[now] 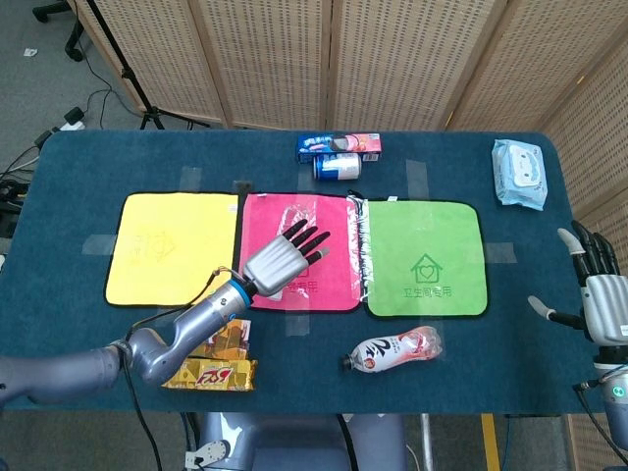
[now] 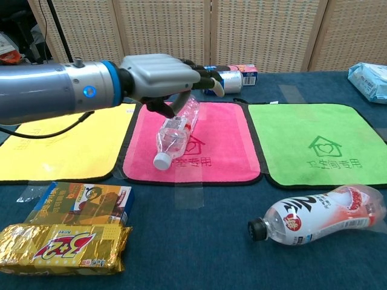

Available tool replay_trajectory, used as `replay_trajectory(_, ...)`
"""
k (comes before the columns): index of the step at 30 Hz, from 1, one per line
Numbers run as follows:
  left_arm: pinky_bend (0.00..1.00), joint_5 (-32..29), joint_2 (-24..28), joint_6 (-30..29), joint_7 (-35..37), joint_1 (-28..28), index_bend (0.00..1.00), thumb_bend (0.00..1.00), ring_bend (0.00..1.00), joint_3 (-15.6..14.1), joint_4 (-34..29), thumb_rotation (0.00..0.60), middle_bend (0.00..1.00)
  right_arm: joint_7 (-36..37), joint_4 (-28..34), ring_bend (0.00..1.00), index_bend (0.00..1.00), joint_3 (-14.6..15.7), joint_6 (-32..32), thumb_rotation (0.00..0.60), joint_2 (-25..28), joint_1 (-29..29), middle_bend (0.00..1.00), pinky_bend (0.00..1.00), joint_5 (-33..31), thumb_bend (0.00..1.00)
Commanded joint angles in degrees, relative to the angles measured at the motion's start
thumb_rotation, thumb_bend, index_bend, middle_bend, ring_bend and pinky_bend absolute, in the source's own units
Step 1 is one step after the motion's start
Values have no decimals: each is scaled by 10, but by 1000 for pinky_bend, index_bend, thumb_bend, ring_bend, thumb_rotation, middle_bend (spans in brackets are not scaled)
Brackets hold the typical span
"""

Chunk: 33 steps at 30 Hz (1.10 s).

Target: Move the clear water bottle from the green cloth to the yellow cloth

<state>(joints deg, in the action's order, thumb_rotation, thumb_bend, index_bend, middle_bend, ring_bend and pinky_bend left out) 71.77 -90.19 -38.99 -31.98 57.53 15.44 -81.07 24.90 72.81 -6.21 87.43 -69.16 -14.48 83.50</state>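
The clear water bottle [image 2: 175,130] lies on its side on the pink cloth [image 2: 221,142], cap toward me, not on the green cloth [image 1: 425,258] or the yellow cloth [image 1: 172,247]. My left hand [image 1: 280,262] hangs over the bottle with fingers spread and holds nothing; in the chest view the left hand [image 2: 160,75] sits just above the bottle's upper half. From the head view only the bottle's far end [image 1: 297,210] and cap show past the hand. My right hand [image 1: 601,294] is open at the table's right edge, far from the cloths.
A red-labelled bottle [image 2: 320,215] lies in front of the green cloth. A gold snack pack [image 2: 60,248] and a box [image 2: 84,202] lie front left. A can [image 1: 337,166] and cookie box [image 1: 339,145] sit behind the pink cloth. A wipes pack [image 1: 518,172] is back right.
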Motion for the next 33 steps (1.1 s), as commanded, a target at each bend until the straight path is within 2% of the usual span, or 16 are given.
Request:
replay_trajectory(1, 21, -9, -37, 15, 22, 31, 310, 1000, 69, 5, 55, 600, 64, 4, -2, 0, 0, -5, -1, 600, 0, 3, 0, 0, -4, 0)
replay_trajectory(7, 116, -9, -63, 31, 35, 54, 413, 1000, 161, -4, 109, 600, 157, 8, -1, 0, 0, -12, -2, 600, 2, 7, 0, 0, -8, 0)
replay_trajectory(13, 133, -16, -96, 46, 42, 76, 421, 1000, 169, -19, 179, 600, 163, 9, -1, 0, 0, -22, -5, 600, 4, 13, 0, 0, -17, 0)
replay_trajectory(17, 133, -33, -111, 57, 51, 88, 430, 1000, 168, -18, 208, 600, 169, 8, -2, 0, 0, -26, -6, 600, 4, 14, 0, 0, -17, 0)
replay_trajectory(21, 133, -85, -132, 87, 42, 107, 434, 1000, 168, -12, 243, 600, 170, 8, -3, 0, 0, -30, -9, 600, 3, 16, 0, 0, -17, 0)
replay_trajectory(26, 133, -136, -130, 99, -4, 119, 466, 1000, 171, -32, 253, 600, 186, 12, -4, 0, 0, -35, -13, 600, 4, 17, 0, 0, -19, 0)
replay_trajectory(33, 133, -231, -116, 96, -80, 141, 487, 1000, 171, -66, 234, 600, 214, 9, -2, 0, 0, -36, -16, 600, 3, 17, 0, 0, -12, 0)
